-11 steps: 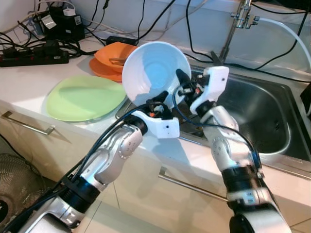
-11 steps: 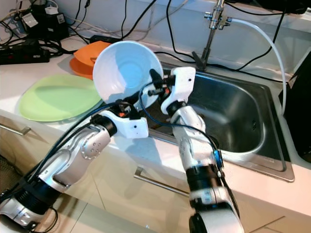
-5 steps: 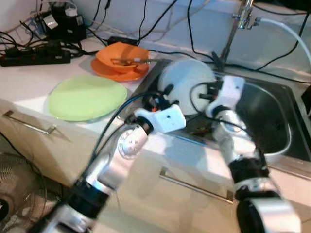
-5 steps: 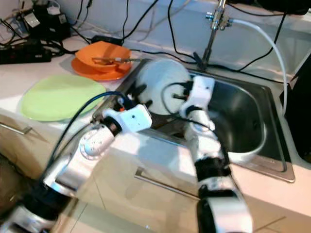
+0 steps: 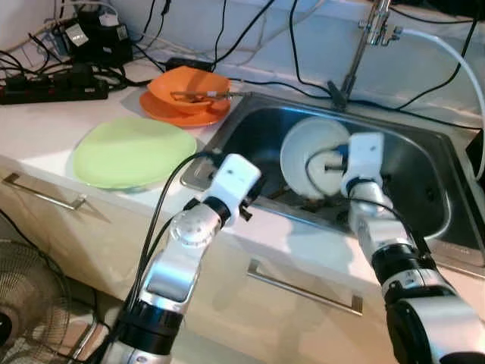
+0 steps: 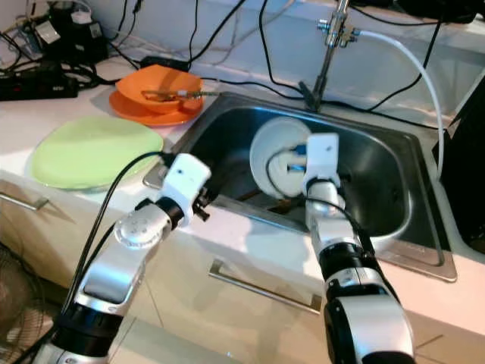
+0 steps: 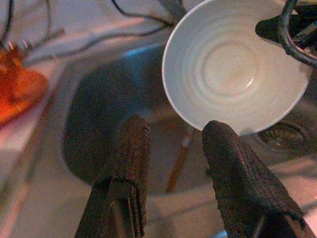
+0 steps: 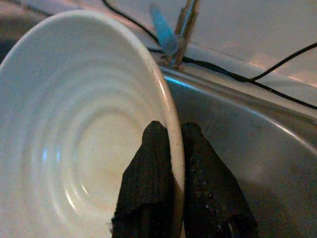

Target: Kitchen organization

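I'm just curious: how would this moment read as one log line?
right hand: pinching white bowl rim, tilted over sink | left hand: open, empty, at sink edge

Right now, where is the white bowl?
The white bowl hangs tilted over the sink, its rim pinched by the right gripper, below the faucet.

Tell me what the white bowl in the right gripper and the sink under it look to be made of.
White bowl: probably glazed ceramic, possibly melamine; smooth glossy surface with faint concentric rings and soft highlights. The right gripper pinches its rim, one finger inside, one outside. Sink: brushed stainless steel by its look; grey metallic sheen with dull reflections on the walls.
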Robot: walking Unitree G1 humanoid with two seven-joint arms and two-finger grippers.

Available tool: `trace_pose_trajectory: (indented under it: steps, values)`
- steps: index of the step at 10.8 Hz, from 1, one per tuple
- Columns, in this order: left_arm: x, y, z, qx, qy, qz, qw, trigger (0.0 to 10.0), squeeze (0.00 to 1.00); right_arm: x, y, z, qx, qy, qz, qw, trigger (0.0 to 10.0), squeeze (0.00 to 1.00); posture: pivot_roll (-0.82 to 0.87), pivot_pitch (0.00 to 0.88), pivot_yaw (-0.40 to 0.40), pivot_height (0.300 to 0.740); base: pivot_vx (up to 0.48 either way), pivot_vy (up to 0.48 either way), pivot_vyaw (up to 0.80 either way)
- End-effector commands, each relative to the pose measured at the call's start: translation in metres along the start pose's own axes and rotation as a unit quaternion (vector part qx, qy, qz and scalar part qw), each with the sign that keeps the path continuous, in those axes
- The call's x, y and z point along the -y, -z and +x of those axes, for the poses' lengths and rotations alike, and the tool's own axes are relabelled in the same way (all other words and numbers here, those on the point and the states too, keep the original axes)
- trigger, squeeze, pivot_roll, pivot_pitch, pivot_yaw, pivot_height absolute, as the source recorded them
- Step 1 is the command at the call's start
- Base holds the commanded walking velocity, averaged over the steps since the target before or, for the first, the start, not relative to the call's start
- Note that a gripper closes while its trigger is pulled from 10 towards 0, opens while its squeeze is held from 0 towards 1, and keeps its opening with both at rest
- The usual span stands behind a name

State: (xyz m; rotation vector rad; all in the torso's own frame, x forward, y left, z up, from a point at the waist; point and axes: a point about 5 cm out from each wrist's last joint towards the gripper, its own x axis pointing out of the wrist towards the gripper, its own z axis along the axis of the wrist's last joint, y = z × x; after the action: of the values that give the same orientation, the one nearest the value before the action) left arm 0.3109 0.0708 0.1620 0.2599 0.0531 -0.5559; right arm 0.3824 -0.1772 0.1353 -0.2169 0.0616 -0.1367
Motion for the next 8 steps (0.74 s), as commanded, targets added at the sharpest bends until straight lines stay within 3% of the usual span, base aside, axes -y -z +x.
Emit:
trace_pose_trajectory:
  steps: [1, 2, 8]
  values:
    - [0.001, 0.0, -0.001, -0.013, 0.01, -0.016, 1.0, 10.0, 0.0, 0.002, -0.013, 0.004, 0.03, 0.0, -0.025, 0.999, 10.0, 0.0, 0.26, 0.0, -0.073, 0.74, 0.0, 0.0, 0.0]
    - [0.002, 0.006, -0.003, -0.033, 0.017, -0.002, 0.999, 10.0, 0.0, -0.001, -0.006, 0.004, 0.019, -0.008, -0.042, 0.999, 10.0, 0.0, 0.26, 0.0, -0.073, 0.74, 0.0, 0.0, 0.0]
    - [0.012, 0.019, -0.01, -0.114, 0.055, -0.052, 0.991, 10.0, 0.0, -0.03, 0.009, 0.0, -0.028, -0.096, -0.078, 0.992, 10.0, 0.0, 0.27, 0.0, -0.073, 0.74, 0.0, 0.0, 0.0]
